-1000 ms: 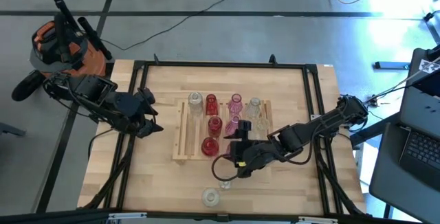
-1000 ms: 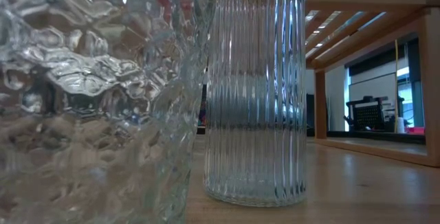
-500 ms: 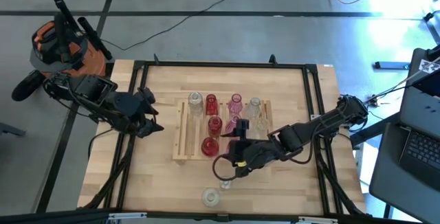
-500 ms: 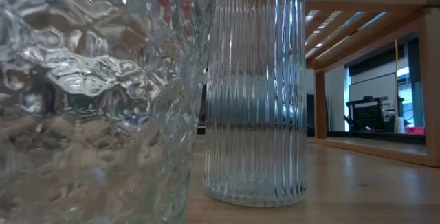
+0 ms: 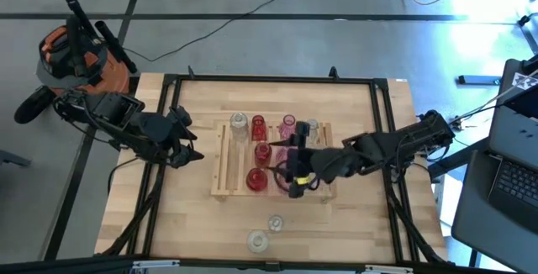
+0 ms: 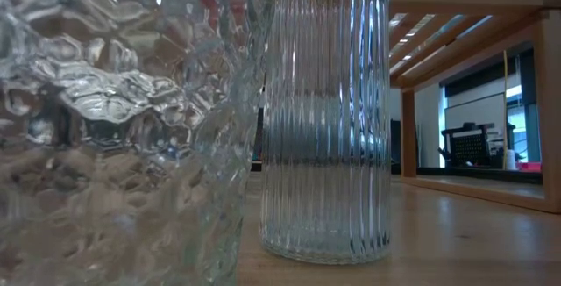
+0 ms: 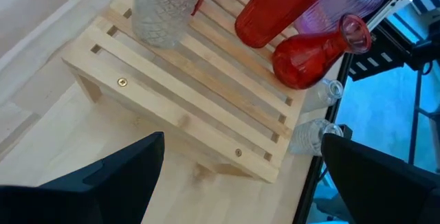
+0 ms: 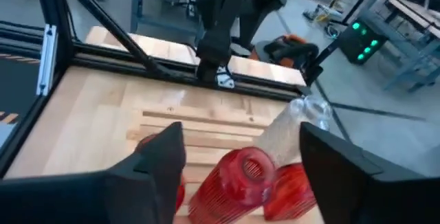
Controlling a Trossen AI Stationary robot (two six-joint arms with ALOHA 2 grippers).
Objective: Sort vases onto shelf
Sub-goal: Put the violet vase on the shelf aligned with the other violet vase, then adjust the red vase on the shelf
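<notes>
The shelf (image 5: 220,160) of pale slats lies mid-table and carries several vases standing on their bases: clear (image 5: 239,123), red (image 5: 258,126), pink (image 5: 288,125) and red (image 5: 255,179). Two clear vases (image 5: 275,223) (image 5: 257,240) stand on the tabletop nearer the front edge; the low view shows them close up, one ribbed (image 6: 326,119), one faceted (image 6: 114,128). My right gripper (image 5: 290,169) hovers open above the shelf's right half, over a ribbed red vase (image 8: 234,179). My left gripper (image 5: 189,144) waits open left of the shelf (image 7: 185,107).
A black metal frame (image 5: 168,123) borders the tabletop. Beyond the far left corner sits an orange-and-black object (image 5: 71,55). A laptop (image 5: 513,181) stands off the right edge. Bare wood lies left and right of the two loose vases.
My right gripper has risen and gone from the shelf's near edge toward the far edge, and now hangs over the vases on the shelf. The two clear vases on the tabletop stand where they were.
</notes>
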